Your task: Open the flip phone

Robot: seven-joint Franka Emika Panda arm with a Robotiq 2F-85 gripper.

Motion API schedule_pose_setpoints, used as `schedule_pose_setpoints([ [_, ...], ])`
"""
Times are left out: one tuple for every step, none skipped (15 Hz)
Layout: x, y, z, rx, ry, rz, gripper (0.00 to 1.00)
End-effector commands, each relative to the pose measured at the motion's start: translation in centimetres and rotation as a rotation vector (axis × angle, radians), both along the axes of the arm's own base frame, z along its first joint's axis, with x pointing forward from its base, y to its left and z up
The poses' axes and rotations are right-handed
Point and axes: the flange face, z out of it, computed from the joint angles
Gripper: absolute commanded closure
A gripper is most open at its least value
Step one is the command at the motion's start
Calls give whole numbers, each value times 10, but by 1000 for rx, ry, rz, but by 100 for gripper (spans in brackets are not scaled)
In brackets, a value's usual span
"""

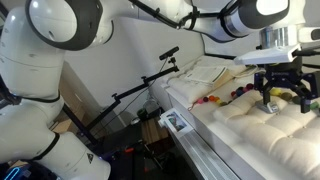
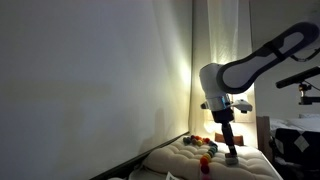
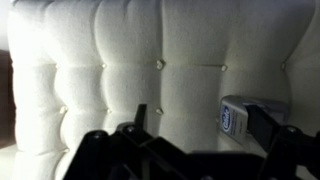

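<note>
The flip phone (image 3: 234, 118) is a small silver-grey slab with a blue label. It lies flat on the white tufted cushion (image 3: 120, 60) at the right of the wrist view. My gripper (image 3: 200, 128) is open, its dark fingers spread wide just above the cushion. The phone sits partly under the right-hand finger, which hides its far end. In both exterior views the gripper (image 1: 281, 88) (image 2: 230, 150) points down, close over the cushion. The phone itself shows as a small grey shape there.
A string of multicoloured beads (image 1: 228, 97) (image 2: 205, 144) lies on the cushion beside the gripper. A black camera stand (image 1: 150, 85) stands next to the cushion's edge. A wall and a curtain (image 2: 200, 50) run behind it.
</note>
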Motion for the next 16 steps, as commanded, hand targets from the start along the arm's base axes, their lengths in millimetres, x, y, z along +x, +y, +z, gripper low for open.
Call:
schedule_pose_setpoints([
  [7, -12, 3, -43, -26, -61, 0],
  [7, -15, 1, -47, -25, -72, 0],
  [7, -18, -1, -49, -22, -81, 0],
  [7, -20, -3, -51, -20, -93, 0],
  [7, -22, -6, -50, -17, -96, 0],
  [8, -24, -8, -53, -16, -103, 0],
  [8, -24, -10, -56, -17, -109, 0],
  [8, -25, -12, -56, -15, -109, 0],
  [9, -25, -13, -59, -14, -110, 0],
  [10, -25, -13, -62, -16, -115, 0],
  [10, -25, -12, -63, -18, -117, 5],
  [11, -25, -11, -66, -22, -115, 28],
  [11, -25, -11, -70, -27, -117, 29],
  [12, -25, -11, -71, -31, -120, 33],
  [12, -25, -11, -72, -35, -128, 40],
  [12, -24, -11, -74, -34, -130, 47],
])
